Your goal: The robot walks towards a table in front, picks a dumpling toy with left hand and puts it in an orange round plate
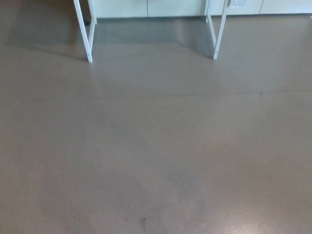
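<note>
Head view: mostly bare grey-brown floor (156, 161). Two white bench legs (84, 30) far, one far left, one far right (218, 34), pale wall panels (146, 7) behind them. Neither hand in frame, so finger state unknown. Dumpling toy and plate out of frame.
</note>
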Motion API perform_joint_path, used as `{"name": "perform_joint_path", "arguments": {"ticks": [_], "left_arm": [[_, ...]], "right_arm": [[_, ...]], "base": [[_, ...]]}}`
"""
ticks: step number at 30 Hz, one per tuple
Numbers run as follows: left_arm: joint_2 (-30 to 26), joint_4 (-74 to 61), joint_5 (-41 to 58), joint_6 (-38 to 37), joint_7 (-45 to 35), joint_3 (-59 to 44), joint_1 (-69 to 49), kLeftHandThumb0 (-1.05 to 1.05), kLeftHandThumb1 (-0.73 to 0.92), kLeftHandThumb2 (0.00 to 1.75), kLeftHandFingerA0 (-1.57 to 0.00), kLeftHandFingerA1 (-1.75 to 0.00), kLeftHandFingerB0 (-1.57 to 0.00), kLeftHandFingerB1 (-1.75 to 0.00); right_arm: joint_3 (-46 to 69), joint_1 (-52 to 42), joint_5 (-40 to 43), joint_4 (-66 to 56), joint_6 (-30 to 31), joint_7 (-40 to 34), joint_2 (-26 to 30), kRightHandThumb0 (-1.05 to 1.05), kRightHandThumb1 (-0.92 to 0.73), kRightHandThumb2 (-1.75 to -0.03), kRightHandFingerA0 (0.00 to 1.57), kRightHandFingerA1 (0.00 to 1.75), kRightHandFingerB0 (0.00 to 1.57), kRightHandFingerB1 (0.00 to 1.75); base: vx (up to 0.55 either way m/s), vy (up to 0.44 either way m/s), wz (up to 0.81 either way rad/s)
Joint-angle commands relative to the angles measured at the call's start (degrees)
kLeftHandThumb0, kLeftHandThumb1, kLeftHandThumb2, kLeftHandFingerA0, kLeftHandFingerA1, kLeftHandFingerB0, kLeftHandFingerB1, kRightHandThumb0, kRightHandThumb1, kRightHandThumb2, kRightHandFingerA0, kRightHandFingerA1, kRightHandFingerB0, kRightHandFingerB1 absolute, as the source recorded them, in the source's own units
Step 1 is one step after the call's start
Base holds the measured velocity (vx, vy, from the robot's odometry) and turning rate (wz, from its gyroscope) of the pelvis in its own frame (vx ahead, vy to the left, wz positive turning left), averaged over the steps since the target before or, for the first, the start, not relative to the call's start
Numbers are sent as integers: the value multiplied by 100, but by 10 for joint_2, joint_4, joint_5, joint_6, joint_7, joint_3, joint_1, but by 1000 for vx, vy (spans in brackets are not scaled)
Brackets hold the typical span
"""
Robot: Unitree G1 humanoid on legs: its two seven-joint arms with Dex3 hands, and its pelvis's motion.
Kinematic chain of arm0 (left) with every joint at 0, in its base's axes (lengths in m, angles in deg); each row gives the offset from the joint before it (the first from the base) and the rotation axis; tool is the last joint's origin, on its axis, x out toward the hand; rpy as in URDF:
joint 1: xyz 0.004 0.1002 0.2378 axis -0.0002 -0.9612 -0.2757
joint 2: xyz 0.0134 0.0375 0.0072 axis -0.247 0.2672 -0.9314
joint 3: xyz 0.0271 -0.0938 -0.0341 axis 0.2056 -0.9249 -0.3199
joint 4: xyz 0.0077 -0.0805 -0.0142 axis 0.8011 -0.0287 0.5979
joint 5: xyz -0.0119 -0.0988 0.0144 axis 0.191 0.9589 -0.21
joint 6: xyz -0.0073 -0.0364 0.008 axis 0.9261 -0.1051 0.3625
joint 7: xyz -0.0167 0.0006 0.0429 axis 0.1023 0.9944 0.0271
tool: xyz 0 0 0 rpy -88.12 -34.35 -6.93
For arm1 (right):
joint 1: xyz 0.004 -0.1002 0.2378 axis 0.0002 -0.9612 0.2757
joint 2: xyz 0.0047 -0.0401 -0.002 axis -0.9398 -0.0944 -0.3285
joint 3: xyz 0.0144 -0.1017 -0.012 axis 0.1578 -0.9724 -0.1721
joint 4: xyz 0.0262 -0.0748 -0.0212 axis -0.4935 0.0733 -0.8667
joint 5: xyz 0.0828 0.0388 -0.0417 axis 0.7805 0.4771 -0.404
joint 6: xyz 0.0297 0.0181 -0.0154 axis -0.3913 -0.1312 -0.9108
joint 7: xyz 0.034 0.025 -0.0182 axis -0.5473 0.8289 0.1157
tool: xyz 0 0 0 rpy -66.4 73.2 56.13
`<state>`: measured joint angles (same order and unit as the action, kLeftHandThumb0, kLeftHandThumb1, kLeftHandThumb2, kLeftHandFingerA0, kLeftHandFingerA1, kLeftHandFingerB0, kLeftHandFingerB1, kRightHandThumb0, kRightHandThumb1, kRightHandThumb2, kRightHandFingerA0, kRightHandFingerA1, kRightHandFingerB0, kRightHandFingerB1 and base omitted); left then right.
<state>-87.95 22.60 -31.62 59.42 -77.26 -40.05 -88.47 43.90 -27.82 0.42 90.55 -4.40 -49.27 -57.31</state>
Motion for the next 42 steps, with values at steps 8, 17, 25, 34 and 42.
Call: {"name": "perform_joint_path", "arguments": {"ticks": [8, 17, 25, 34, 42], "left_arm": [[-8, 8, -7, -32, 8, -2, 9, -31, 58, 58, -60, -43, -36, -33], [-9, 6, -6, -46, 14, -6, 18, -38, 46, 73, -58, -57, -33, -44], [-11, -2, -13, -46, 26, 1, 25, -40, 48, 74, -60, -60, -32, -44], [-10, 5, -21, -39, 39, 9, 27, -39, 49, 75, -59, -57, -33, -44], [-6, 10, -22, -27, 37, 8, 33, -36, 49, 76, -63, -69, -32, -44]], "right_arm": [[2, 10, -5, 12, -24, -10, 13, -33, -59, -57, 71, 53, 44, 34], [8, 19, 1, 1, -28, -8, 12, -39, -49, -75, 67, 69, 37, 45], [7, 28, -2, 5, -24, -7, 11, -40, -49, -75, 68, 67, 37, 45], [3, 26, -4, 4, -24, -7, 10, -32, -60, -58, 71, 52, 44, 34], [5, 28, -2, 7, -24, -4, 10, -32, -61, -59, 71, 71, 44, 34]], "base": [[18, 79, 0], [171, 326, -29], [256, -59, 12], [358, -286, 30], [373, 84, -22]]}}
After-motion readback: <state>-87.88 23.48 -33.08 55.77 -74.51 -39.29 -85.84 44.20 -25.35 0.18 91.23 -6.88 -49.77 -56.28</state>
